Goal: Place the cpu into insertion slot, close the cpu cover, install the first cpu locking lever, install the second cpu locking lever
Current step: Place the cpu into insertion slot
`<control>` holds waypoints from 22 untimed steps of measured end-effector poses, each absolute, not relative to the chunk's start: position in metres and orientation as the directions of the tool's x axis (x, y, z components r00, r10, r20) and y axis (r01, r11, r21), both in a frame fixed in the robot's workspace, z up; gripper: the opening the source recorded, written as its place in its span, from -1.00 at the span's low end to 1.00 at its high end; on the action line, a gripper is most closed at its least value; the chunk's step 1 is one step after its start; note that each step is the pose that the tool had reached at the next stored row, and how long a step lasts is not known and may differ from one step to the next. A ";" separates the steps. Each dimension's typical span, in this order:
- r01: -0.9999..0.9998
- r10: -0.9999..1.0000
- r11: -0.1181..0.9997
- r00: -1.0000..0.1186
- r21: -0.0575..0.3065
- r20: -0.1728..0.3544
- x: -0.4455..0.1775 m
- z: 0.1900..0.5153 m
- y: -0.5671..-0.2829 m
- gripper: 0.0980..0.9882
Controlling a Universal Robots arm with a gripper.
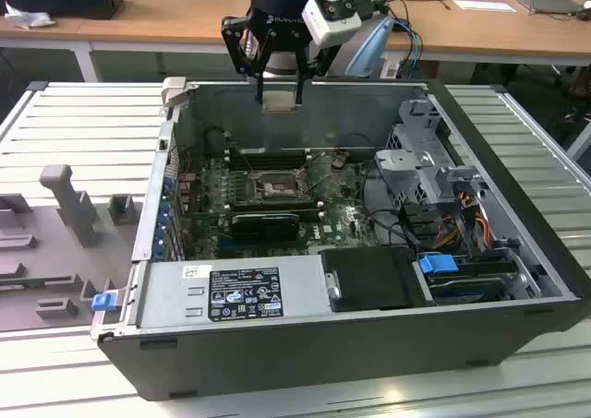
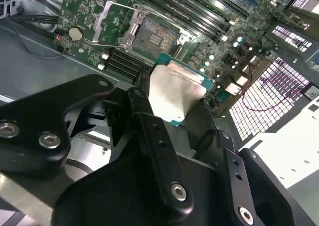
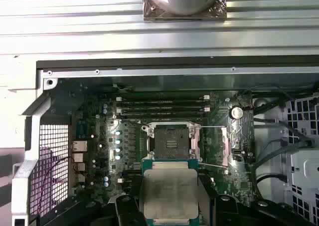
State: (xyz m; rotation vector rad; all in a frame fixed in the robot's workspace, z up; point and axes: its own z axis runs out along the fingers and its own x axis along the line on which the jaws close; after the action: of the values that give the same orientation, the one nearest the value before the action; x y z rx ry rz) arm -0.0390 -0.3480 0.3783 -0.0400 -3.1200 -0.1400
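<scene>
— Gripper fingers: how are they found?
— Clamped on the cpu. The chip is pinched by two opposite edges and its pale face is left uncovered, as is seen in both wrist views.
— Where is the insertion slot placed from the gripper?
— Below it and beyond the fingertips, well apart. In the exterior view the gripper is seen raised above the rim of the computer case, while the slot lies down on the green circuit board.
— Is the slot blocked?
— It is not. The cpu cover is swung open to one side of the slot, and the dark contact field is exposed.
— And the alignment?
— No long axis is offered by a square chip. In the first wrist view its edges are judged roughly parallel to those of the slot, so the gap is judged to be mostly one of height
</scene>
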 end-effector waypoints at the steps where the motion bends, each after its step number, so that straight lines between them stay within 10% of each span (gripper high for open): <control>1: 0.032 0.030 0.995 -0.999 0.089 0.019 -0.039 0.378 -0.348 -0.04; 22: 0.182 0.181 0.979 -0.983 0.089 0.019 -0.039 0.376 -0.349 -0.04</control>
State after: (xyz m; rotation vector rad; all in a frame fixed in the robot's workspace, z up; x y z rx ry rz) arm -0.0390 -0.3487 0.3760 -0.2853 -3.1142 -0.1421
